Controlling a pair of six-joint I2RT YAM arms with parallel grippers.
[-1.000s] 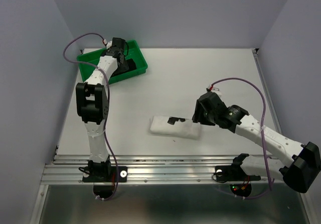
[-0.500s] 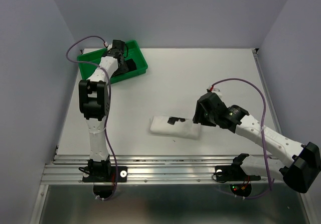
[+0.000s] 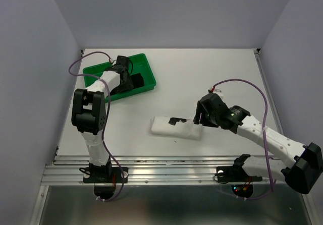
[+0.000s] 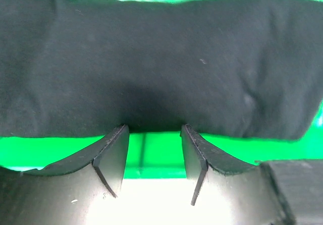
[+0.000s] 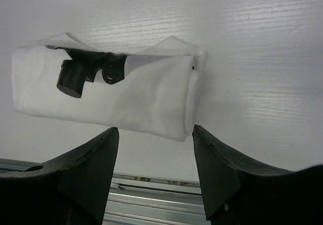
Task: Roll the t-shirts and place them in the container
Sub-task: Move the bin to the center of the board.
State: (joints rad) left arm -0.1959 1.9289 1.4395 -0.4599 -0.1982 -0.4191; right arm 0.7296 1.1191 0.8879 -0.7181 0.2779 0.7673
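The white t-shirt (image 3: 176, 128) with black printed marks lies rolled into a short bundle at the table's middle front. In the right wrist view the white t-shirt (image 5: 116, 99) shows its right end just ahead of my right gripper (image 5: 155, 130). That gripper (image 3: 198, 116) hovers open at the bundle's right end, holding nothing. The black t-shirt (image 3: 134, 80) lies bundled in the green tray (image 3: 147, 64) at the back left. My left gripper (image 4: 154, 130) is open, its tips at the near edge of the black t-shirt (image 4: 161, 63), with green tray floor (image 4: 151, 152) between the fingers.
Grey walls close in the table on the left, back and right. A metal rail (image 3: 166, 170) runs along the near edge by the arm bases. Purple cables loop over both arms.
The green tray with the black t-shirt has slid and turned toward the right and nearer, with the left gripper moving along. The right arm stays put, its jaws a little wider.
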